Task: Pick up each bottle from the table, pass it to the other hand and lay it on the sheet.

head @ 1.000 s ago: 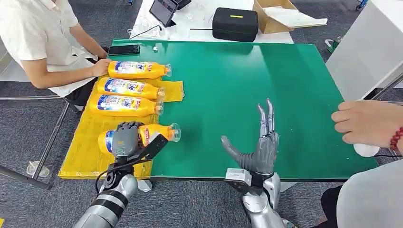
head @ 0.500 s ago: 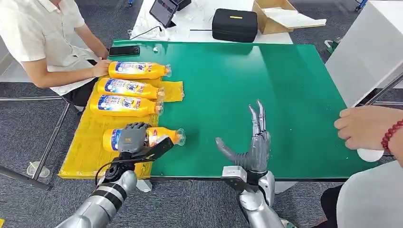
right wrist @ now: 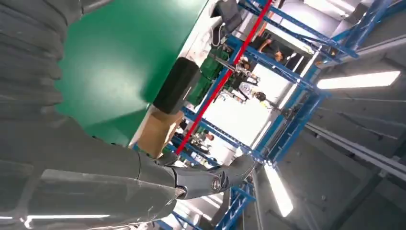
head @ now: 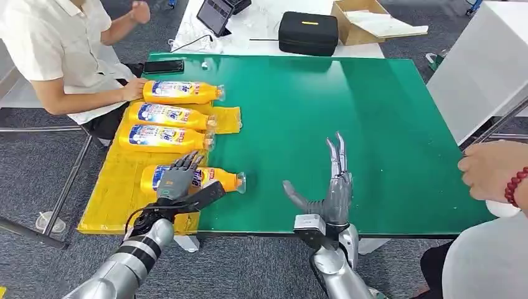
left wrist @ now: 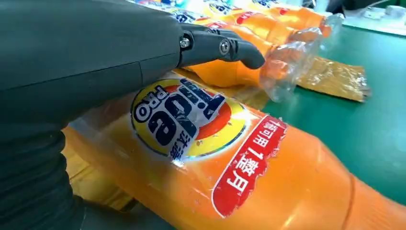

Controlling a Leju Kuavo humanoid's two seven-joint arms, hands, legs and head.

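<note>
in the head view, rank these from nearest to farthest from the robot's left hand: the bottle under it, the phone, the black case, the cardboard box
1. The bottle, right under the left hand, on the near end of the yellow sheet.
2. The phone, at the table's far left corner.
3. The black case, beyond the far edge, centre.
4. The cardboard box, farther right of the case.

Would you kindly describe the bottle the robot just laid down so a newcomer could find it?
Find the yellow sheet at the green table's left edge, bearing four orange bottles. It is the nearest bottle, under the left hand, its neck overhanging onto green.
</note>
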